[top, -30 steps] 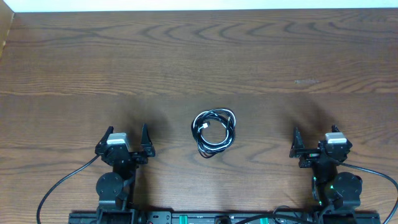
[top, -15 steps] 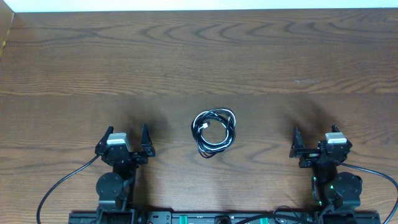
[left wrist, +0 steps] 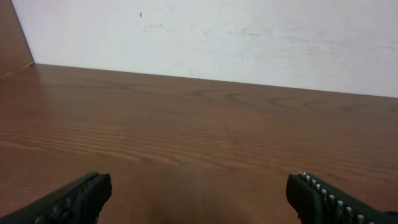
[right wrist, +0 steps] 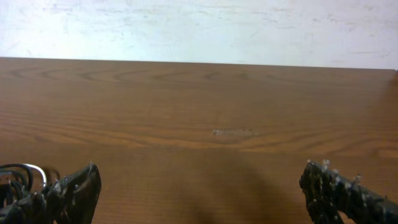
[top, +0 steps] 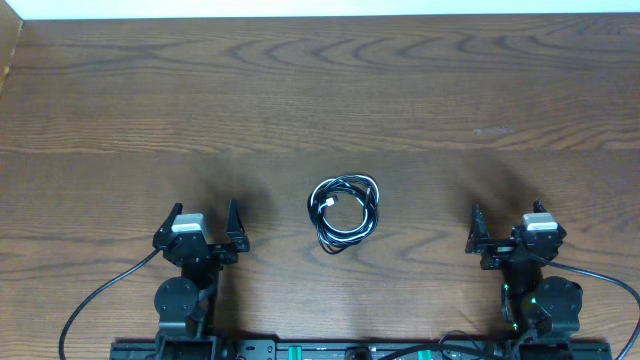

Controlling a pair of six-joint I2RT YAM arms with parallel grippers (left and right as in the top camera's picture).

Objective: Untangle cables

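While the cables (top: 345, 212) lie coiled between them, the left hand (top: 204, 212) and right hand (top: 508, 215) gape empty.

Cables (top: 345, 211) are lying bundled in one coil on the table (top: 320, 100), near its front edge and about midway across. Left gripper (top: 200, 220) is sitting to the left of the coil, right gripper (top: 507, 222) to the right, both well apart from it and slightly nearer the robot base. In the right wrist view the coil is showing at lower left. A wall (left wrist: 249, 37) is standing behind the table's far edge.
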